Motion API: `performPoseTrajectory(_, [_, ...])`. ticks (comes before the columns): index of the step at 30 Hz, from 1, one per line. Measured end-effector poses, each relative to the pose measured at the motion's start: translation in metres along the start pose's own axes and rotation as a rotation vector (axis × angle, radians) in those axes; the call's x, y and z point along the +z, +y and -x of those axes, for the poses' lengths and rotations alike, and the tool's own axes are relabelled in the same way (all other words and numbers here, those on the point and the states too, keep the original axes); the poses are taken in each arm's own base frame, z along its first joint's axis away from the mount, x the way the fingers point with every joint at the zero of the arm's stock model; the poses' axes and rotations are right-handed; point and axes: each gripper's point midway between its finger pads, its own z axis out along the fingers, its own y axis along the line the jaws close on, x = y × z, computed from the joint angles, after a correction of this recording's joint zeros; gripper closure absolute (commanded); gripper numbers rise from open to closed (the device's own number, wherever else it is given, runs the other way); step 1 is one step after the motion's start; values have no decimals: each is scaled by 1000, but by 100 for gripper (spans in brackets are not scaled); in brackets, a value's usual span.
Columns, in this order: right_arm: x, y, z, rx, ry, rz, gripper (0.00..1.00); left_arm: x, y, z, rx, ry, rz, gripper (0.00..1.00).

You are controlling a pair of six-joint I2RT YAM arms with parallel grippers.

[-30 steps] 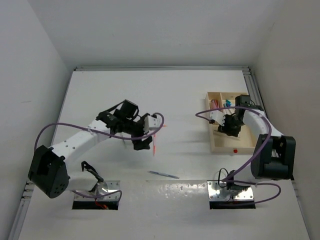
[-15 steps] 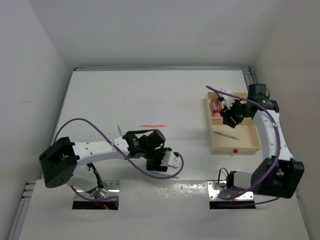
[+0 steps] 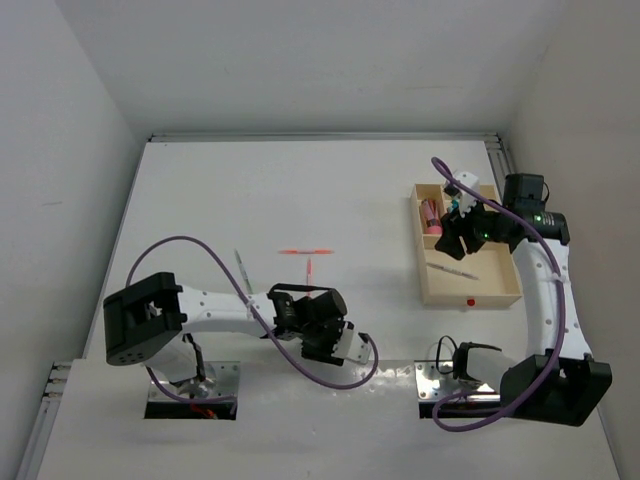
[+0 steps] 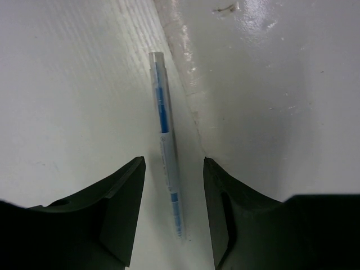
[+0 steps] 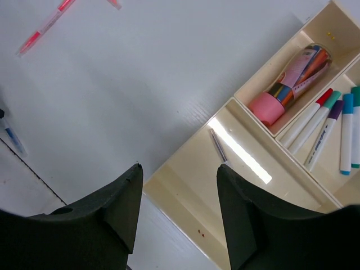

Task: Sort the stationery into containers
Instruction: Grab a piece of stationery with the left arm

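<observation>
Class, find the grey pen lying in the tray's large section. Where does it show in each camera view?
Top external: the grey pen lies right of centre, in the large section of the tray.
Left wrist: not in it.
Right wrist: the grey pen lies just right of centre, in the same section.
Shared landmark: the pink-capped case in the small section beside it.

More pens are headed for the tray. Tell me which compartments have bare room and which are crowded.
The larger compartment is nearly bare: only one grey pen lies near the small sections. The markers crowd one small section; the pink-capped case takes most of the other.
</observation>
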Motion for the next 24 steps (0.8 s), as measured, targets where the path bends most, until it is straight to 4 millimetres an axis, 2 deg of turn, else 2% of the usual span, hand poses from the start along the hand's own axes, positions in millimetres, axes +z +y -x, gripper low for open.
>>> performPoseTrajectory(4, [-1, 3, 1, 27, -9, 6, 46, 5, -8, -7, 9, 18, -4, 49])
performPoseTrajectory(7, [-1, 4, 2, 45, -14, 8, 46, 9, -5, -10, 9, 32, 14, 51])
performPoseTrajectory(9, [-2, 5, 2, 50, -17, 6, 46, 14, -3, -14, -3, 49, 25, 56])
performPoseTrajectory(15, [-6, 6, 2, 46, -25, -5, 47, 17, 7, -9, -18, 56, 44, 73])
performPoseTrajectory(18, [-7, 7, 1, 48, -24, -5, 47, 17, 6, -10, -20, 62, 41, 85])
performPoseTrajectory(20, [-6, 8, 0, 51, -22, -1, 47, 17, 5, -10, -17, 65, 38, 97])
performPoseTrajectory(21, [-6, 9, -1, 53, -21, 1, 48, 16, 5, -10, -15, 68, 36, 100])
performPoseTrajectory(24, [-5, 10, -1, 55, -25, 8, 48, 16, 8, -11, -22, 68, 39, 100])
